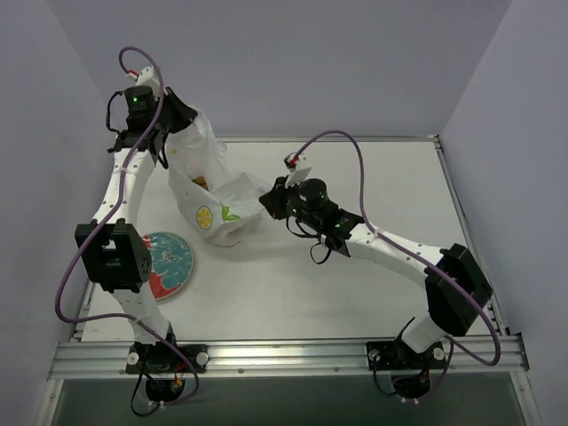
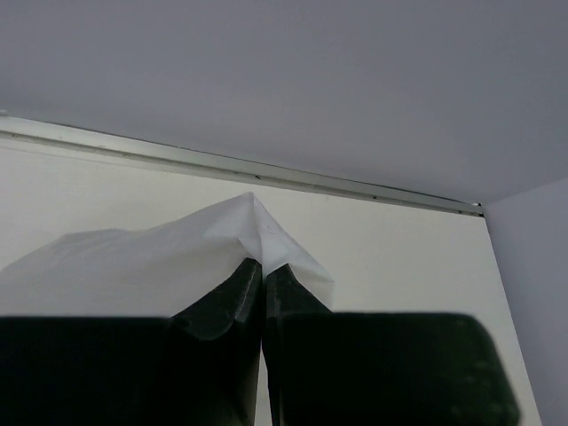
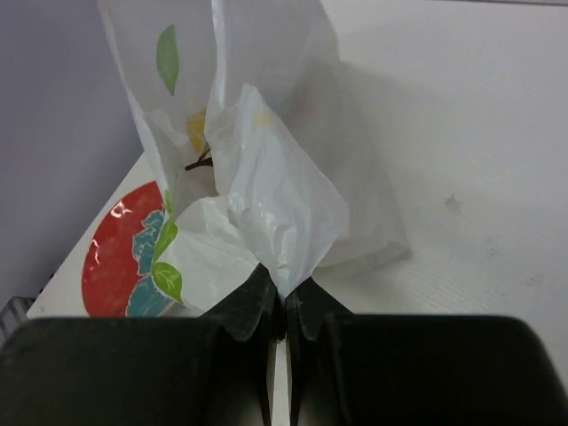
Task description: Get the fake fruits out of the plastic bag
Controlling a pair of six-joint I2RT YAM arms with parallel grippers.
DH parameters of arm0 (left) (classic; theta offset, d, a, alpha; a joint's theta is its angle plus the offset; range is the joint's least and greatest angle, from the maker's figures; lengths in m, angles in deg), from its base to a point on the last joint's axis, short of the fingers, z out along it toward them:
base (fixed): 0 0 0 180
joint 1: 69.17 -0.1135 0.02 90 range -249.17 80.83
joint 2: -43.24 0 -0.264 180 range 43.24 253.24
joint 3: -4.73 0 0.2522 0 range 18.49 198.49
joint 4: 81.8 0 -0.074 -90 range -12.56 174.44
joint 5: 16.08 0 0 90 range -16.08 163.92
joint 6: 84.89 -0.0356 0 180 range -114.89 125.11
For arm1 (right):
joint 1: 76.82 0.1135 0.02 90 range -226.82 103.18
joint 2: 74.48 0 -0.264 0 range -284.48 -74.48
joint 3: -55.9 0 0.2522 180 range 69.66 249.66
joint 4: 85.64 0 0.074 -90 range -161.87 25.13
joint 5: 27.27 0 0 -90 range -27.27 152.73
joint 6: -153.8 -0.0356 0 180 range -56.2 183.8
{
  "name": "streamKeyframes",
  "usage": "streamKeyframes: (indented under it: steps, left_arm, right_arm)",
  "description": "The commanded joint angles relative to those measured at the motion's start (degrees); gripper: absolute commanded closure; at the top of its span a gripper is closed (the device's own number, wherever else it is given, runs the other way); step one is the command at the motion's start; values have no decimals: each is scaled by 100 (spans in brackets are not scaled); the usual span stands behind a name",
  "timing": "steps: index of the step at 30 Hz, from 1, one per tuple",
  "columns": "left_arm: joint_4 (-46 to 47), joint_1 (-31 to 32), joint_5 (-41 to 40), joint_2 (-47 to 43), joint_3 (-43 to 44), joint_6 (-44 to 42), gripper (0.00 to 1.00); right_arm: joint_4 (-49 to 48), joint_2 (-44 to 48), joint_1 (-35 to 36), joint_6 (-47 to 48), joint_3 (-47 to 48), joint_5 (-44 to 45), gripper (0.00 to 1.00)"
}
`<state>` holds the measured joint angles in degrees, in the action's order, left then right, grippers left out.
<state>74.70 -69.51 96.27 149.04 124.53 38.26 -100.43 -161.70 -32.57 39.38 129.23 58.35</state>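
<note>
The white plastic bag point(image 1: 213, 191) hangs stretched between both grippers over the table's back left. My left gripper point(image 1: 175, 122) is shut on its upper rim, shown as a white peak of bag point(image 2: 222, 244) between the closed jaws point(image 2: 263, 269). My right gripper point(image 1: 266, 202) is shut on a bunched fold of the bag point(image 3: 280, 200) at its right end, jaws closed point(image 3: 285, 293). A yellow-orange fruit point(image 1: 201, 183) shows faintly through the plastic inside the bag, also as a yellow shape with a dark stem in the right wrist view point(image 3: 197, 133). Other fruits are hidden.
A red-rimmed plate point(image 1: 167, 264) with a teal floral centre lies on the table at the front left, below the bag; it also shows in the right wrist view point(image 3: 111, 257). The table's metal back rail point(image 2: 266, 170) and grey walls stand close behind the left gripper.
</note>
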Motion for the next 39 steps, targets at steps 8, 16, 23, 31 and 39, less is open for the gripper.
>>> streamKeyframes:
  steps: [8, 16, 23, 31, 39]
  left_arm:
    - [270, -572, -196, -139, -1304, -168, 98]
    - [429, -590, -64, -559, -1375, 34, 78]
    - [325, -581, -168, -1666, -1806, 166, 6]
    - [-950, -573, -2312, -3914, -2675, -361, 6]
    - [-1584, -564, -1841, -5279, -4757, -81, 6]
  right_arm:
    - [-352, -1394, -92, -308, -130, -37, 99]
    - [103, -675, -101, 25, -104, 385, 42]
    - [1422, -94, -153, 1044, 608, -185, 5]
    - [1643, -146, -347, 1230, 1469, -1230, 4]
    - [1880, -488, -329, 1204, 2496, -1882, 1]
